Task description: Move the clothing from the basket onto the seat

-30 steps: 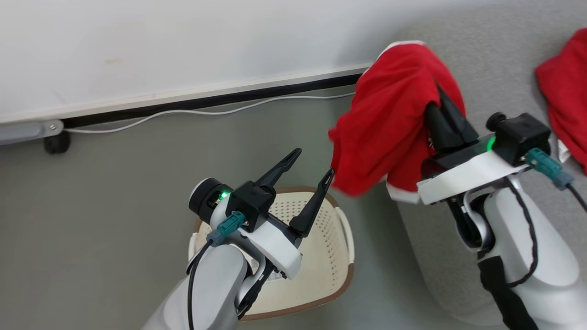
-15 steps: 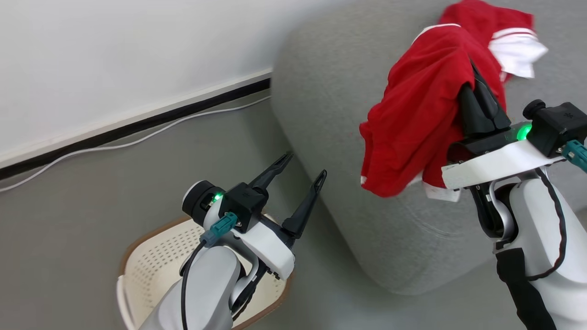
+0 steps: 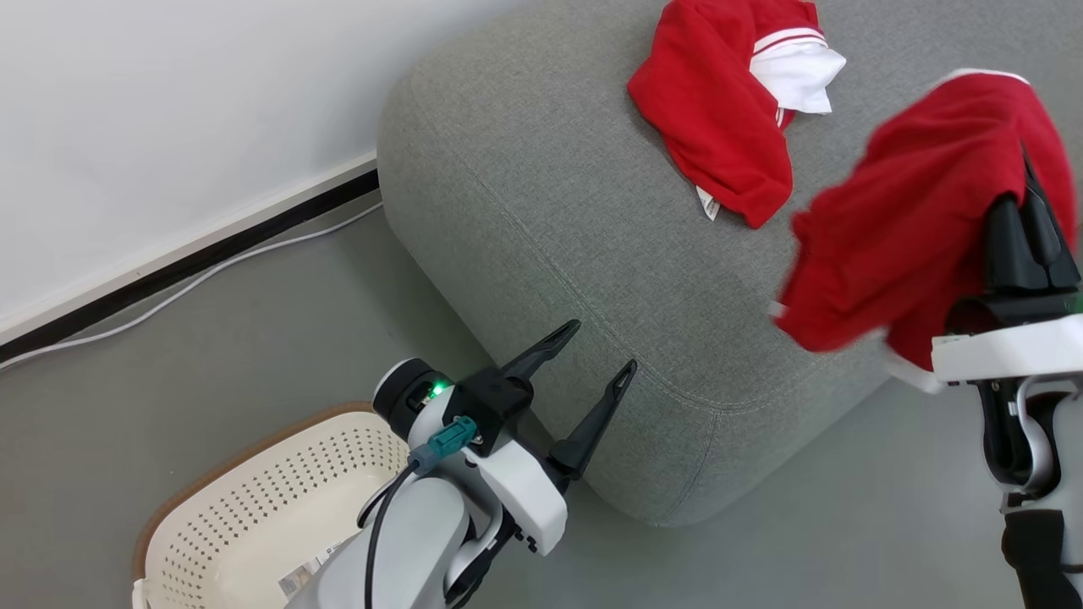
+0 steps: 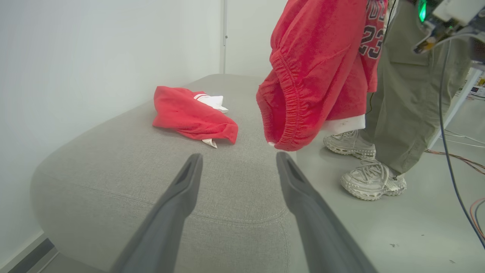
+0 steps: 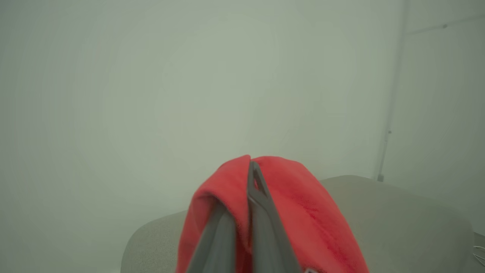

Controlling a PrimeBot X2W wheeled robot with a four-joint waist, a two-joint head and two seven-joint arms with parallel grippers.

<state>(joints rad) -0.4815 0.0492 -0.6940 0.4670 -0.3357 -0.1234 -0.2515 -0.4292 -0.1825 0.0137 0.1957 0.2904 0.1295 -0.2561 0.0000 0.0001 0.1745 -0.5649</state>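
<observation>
basket [image 3: 254, 499] on the floor at lower left; left fingers [image 3: 596, 414] spread wide, holding nothing, just before the seat [image 3: 550, 211]; 1 red garment [image 3: 719, 127] lies crumpled on the seat; right fingers [image 3: 1015, 245] pressed together, pinching red shorts [image 3: 905, 220] hanging over the seat's edge

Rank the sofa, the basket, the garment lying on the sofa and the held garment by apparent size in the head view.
1. sofa
2. held garment and basket: alike; the basket is partly cut off
3. lying garment, though it is farther from the camera
</observation>
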